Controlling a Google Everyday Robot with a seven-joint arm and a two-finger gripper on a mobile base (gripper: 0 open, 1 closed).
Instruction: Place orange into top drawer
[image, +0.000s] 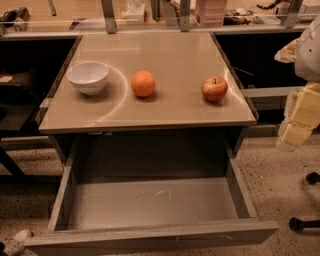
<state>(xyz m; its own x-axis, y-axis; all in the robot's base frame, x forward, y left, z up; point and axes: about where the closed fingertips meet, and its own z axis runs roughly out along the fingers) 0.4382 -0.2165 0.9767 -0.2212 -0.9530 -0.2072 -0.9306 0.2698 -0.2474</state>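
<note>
The orange (143, 83) is round and evenly orange. It sits on the beige tabletop (175, 55), near the middle, between a white bowl and an apple. The top drawer (150, 202) is pulled out wide below the tabletop; its grey scuffed bottom holds nothing. My gripper (296, 131), with pale yellowish parts, hangs at the right edge of the view, beside the table's right front corner. It is well to the right of the orange and holds nothing that I can see.
A white bowl (88, 76) stands left of the orange. A red-yellow apple (214, 88) with a stem sits to its right. Shelving and clutter line the back. Chair castors (300, 223) rest on the speckled floor at right.
</note>
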